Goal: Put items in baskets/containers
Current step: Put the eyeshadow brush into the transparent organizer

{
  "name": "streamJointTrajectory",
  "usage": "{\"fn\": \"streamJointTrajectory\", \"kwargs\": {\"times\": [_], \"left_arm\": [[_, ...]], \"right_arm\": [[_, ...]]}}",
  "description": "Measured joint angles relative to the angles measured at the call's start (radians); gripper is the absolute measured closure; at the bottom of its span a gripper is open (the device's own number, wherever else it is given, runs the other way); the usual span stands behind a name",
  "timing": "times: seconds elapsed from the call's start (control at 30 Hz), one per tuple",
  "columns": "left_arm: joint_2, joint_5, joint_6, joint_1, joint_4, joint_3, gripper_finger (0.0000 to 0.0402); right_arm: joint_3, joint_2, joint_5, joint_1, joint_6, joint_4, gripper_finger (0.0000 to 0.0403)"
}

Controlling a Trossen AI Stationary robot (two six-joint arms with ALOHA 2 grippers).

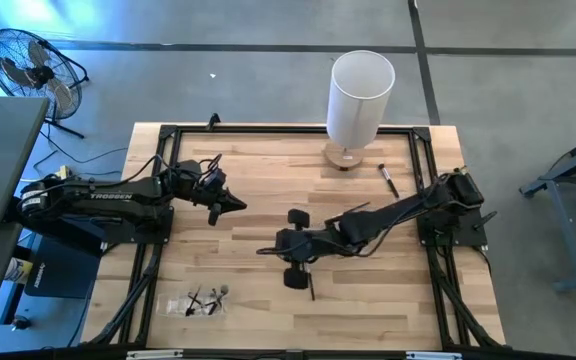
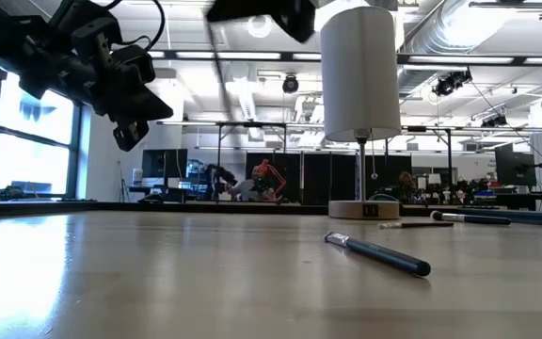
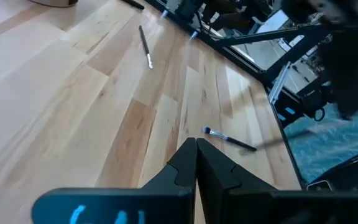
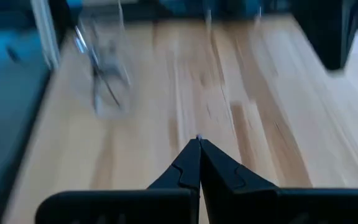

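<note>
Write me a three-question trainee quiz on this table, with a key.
1. True or false: the clear tray already has brushes lying in it.
2. What lies on the table next to the white lamp? A) a sponge B) a single brush C) a cup
3. Fill in: in its own wrist view, the left gripper has its fingers ____.

Key: 1 true; 2 B; 3 shut
</note>
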Motion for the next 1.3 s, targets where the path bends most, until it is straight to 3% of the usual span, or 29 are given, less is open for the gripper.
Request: {"fn": "streamJointTrajectory", "kwargs": {"times": [0.27,0.63,0.77,1.0,1.17,1.3], "left_arm": [[0.0,-0.047,0.009,0.001,-0.001,0.0,0.0401],[0.0,-0.044,0.058,0.001,-0.007,0.0,0.0401],[0.0,-0.044,0.084,0.001,-0.007,0.0,0.0401],[0.0,-0.021,0.085,0.002,-0.008,0.0,0.0401],[0.0,-0.008,0.082,0.002,-0.009,0.0,0.0401],[0.0,0.011,0.082,0.002,-0.018,0.0,0.0401]], "right_arm": [[0.001,0.008,0.108,0.04,0.027,0.366,0.0403],[0.016,0.039,0.172,0.059,-0.029,0.688,0.0403],[0.127,0.101,0.174,0.063,-0.065,0.64,0.0403],[0.373,0.224,0.177,0.063,-0.067,0.375,0.0403],[0.387,0.226,0.276,0.075,0.068,0.128,0.0403],[0.343,0.221,0.289,0.077,0.283,-0.046,0.0403]]}}
